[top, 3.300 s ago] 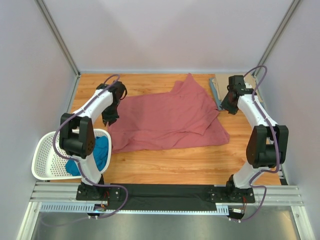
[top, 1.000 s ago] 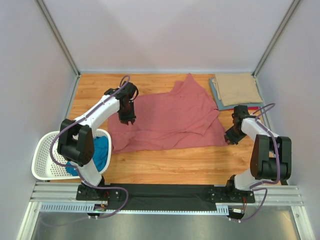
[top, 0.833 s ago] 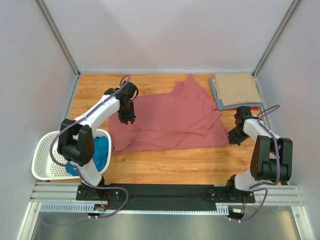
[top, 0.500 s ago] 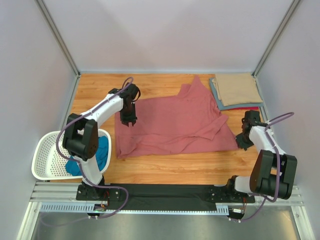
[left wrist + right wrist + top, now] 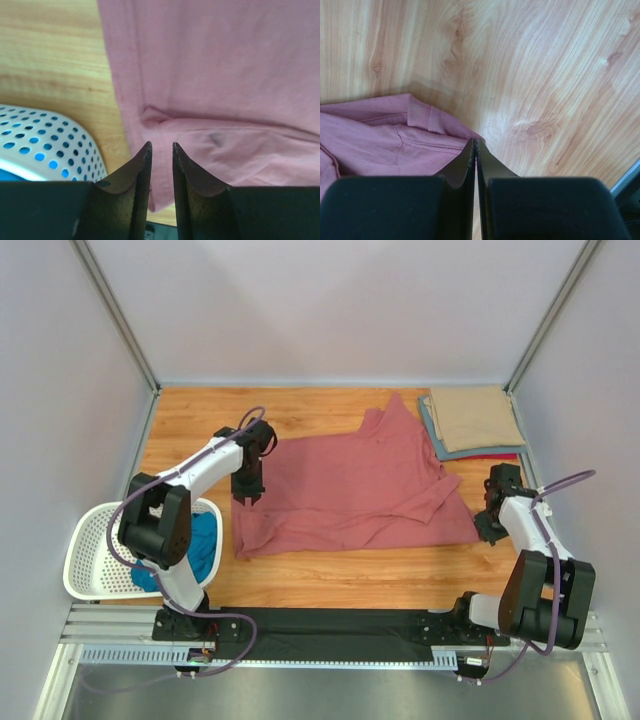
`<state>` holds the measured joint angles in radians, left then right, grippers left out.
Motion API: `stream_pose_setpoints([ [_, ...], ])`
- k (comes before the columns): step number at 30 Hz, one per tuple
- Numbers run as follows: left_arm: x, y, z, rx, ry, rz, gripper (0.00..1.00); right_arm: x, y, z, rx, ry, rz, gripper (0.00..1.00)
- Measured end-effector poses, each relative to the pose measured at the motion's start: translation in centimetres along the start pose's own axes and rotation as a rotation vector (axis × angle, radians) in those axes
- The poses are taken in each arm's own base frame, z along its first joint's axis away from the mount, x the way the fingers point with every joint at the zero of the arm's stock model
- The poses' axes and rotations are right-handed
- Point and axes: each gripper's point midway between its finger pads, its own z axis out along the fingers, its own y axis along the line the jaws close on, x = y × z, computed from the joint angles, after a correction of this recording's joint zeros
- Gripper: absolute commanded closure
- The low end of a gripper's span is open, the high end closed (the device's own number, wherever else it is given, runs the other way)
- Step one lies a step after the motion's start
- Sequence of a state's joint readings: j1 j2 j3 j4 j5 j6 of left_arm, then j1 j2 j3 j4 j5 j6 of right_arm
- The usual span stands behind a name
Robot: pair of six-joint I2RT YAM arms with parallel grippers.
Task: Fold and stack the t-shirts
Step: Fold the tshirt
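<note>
A large rose-red t-shirt (image 5: 350,490) lies spread across the middle of the wooden table. My right gripper (image 5: 485,528) is at its near right corner. In the right wrist view that gripper (image 5: 478,141) is shut on the corner of the shirt (image 5: 380,145). My left gripper (image 5: 247,492) hovers over the shirt's left edge. Its fingers (image 5: 161,146) stand a narrow gap apart above the cloth (image 5: 225,75), with nothing between them. A folded tan t-shirt (image 5: 472,418) tops a stack at the back right, with grey-blue (image 5: 434,435) and red (image 5: 492,454) edges under it. A teal t-shirt (image 5: 205,540) lies in the basket.
The white perforated basket (image 5: 85,540) sits at the near left corner, its rim (image 5: 45,145) close to my left gripper. Bare wood (image 5: 190,420) lies at the back left and along the front (image 5: 350,575). Walls close in on both sides.
My right gripper shut on the shirt's corner and dragged it right, so the shirt slid rightward and lies flatter. My left gripper followed over the left edge.
</note>
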<state>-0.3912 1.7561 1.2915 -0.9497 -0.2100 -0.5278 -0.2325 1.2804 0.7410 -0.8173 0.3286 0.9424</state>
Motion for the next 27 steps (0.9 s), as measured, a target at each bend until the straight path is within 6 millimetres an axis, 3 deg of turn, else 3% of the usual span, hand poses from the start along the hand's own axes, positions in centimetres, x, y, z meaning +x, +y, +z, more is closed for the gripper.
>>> stream_pose_setpoints([
  [6, 1.5, 1.2, -0.1, -0.017, 0.015, 0.069, 0.65, 0.3, -0.6, 0.4, 0.014, 0.001, 0.0, 1.0],
  [13, 1.3, 0.8, 0.0, 0.029, 0.03, 0.206, 0.58, 0.1, -0.7, 0.4, -0.002, -0.011, 0.001, 1.0],
  [20, 0.9, -0.1, 0.9, 0.083, 0.059, 0.322, 0.57, 0.2, -0.5, 0.5, -0.018, -0.007, 0.002, 1.0],
  [27, 0.7, 0.9, 2.1, 0.07, 0.083, 0.337, 0.56, 0.1, -0.2, 0.5, -0.032, -0.008, 0.0, 1.0],
])
